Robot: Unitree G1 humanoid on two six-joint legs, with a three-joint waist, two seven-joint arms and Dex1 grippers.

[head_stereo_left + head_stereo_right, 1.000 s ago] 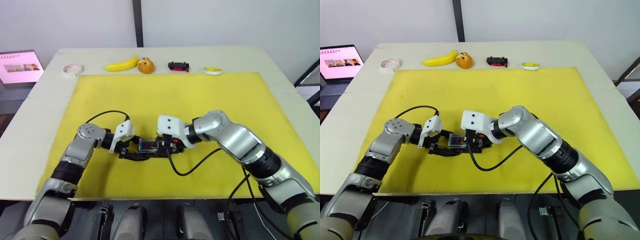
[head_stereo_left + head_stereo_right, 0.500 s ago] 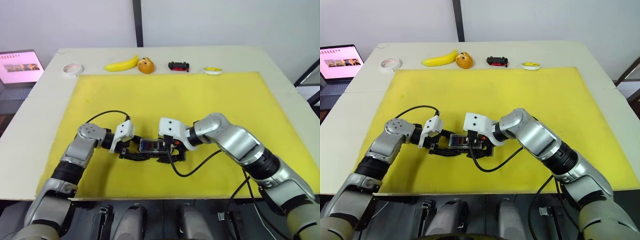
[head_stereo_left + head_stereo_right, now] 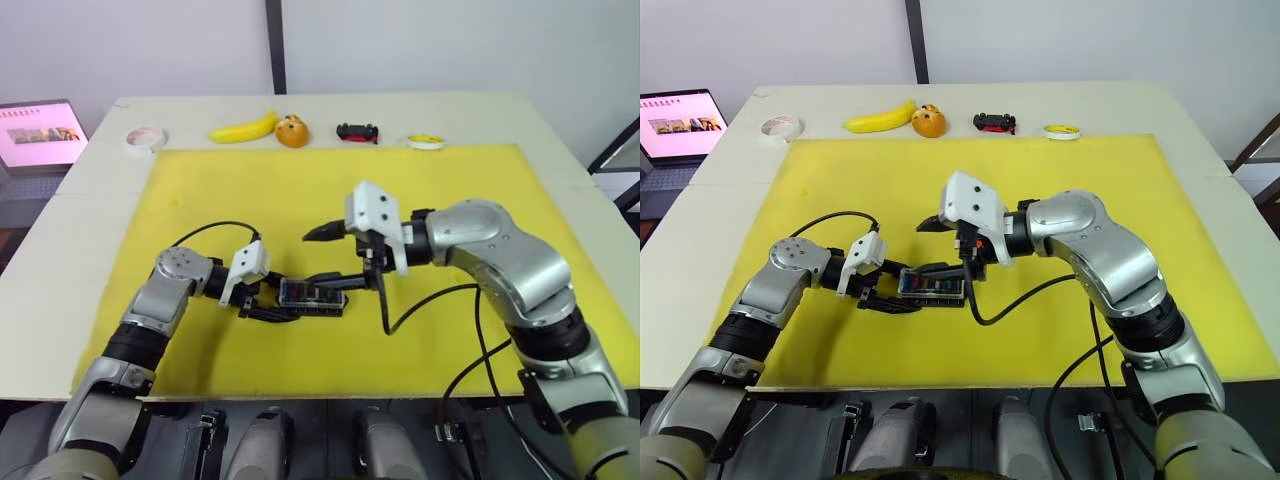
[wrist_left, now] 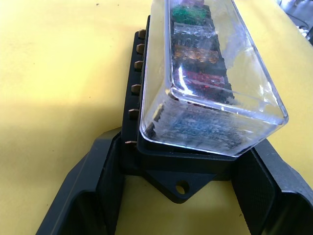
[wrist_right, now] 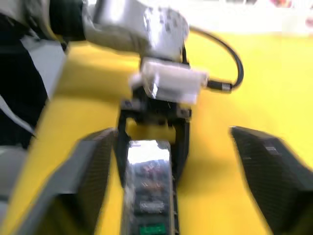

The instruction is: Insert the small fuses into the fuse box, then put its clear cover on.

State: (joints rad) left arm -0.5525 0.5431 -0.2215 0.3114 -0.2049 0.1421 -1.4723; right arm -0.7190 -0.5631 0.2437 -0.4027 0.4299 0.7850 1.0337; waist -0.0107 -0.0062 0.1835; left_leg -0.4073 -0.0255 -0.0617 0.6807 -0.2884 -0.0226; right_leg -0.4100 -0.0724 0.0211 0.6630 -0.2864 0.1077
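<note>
Fuses are all seated in the fuse box as far as I can tell, and the clear cover is sitting down over them, so this looks basically done to me. My left gripper is clamped on the near end of the box, one finger each side of its base, pinning it flat on the yellow mat so it can't skate around. My right gripper hangs above the box's far end with fingers spread wide and nothing between them, not touching anything. I'd guess one corner of the lid might not be fully snapped, can't confirm from here.
</note>
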